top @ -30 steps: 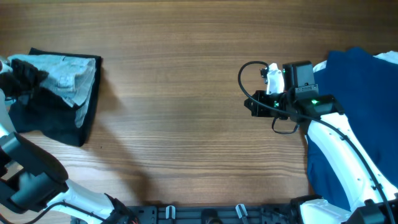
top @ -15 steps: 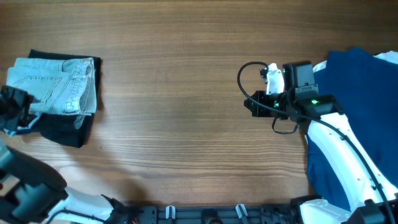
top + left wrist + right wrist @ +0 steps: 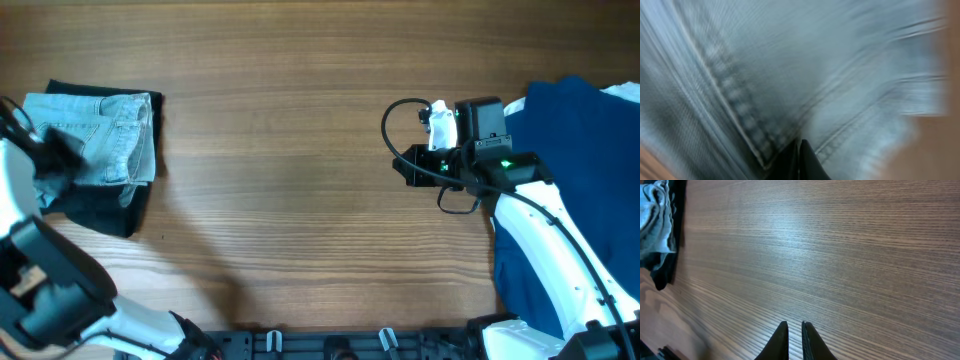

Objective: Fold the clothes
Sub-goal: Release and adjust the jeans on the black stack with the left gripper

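Observation:
Folded light-blue jeans (image 3: 105, 135) lie on a black garment (image 3: 105, 205) at the table's far left. My left gripper (image 3: 55, 160) is low over the jeans' left part. In the left wrist view the denim (image 3: 790, 65) fills the blurred frame, and the fingers (image 3: 800, 160) are together with no cloth between them. My right gripper (image 3: 402, 172) is shut and empty above bare wood right of centre (image 3: 795, 332). The right wrist view shows the jeans (image 3: 652, 220) and the black garment (image 3: 665, 272) far off. A navy garment (image 3: 570, 150) lies at the right under my right arm.
A white garment (image 3: 626, 92) peeks out at the top right corner, beside the navy one. A black cable (image 3: 392, 125) loops off the right arm. The wooden table (image 3: 280, 150) spans the middle between the two piles.
The jeans went from rumpled to lying flat and folded on the black garment. My left gripper let them go, dropped to the left edge, then moved back over them. The right arm stayed still.

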`<state>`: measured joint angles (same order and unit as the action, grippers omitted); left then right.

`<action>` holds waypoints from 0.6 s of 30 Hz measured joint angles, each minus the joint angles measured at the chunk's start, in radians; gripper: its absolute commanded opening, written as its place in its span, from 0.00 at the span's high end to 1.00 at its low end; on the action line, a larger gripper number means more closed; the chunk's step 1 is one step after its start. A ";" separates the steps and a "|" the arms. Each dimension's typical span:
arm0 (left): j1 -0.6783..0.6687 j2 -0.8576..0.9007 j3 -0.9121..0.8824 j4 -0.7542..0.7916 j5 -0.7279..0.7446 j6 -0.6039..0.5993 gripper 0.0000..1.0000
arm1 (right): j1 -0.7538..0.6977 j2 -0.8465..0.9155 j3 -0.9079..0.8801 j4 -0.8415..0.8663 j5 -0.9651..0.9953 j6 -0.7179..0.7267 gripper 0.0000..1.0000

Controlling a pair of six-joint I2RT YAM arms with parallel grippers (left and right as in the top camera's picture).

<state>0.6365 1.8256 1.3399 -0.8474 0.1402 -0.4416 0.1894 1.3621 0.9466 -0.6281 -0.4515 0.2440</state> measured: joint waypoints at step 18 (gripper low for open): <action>-0.004 -0.124 -0.092 0.093 0.182 0.066 0.91 | 0.000 0.000 0.000 0.021 0.000 0.005 0.90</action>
<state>0.6323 1.7012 1.2484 -0.7547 0.3222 -0.3752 0.1894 1.3621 0.9466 -0.6067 -0.4515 0.2485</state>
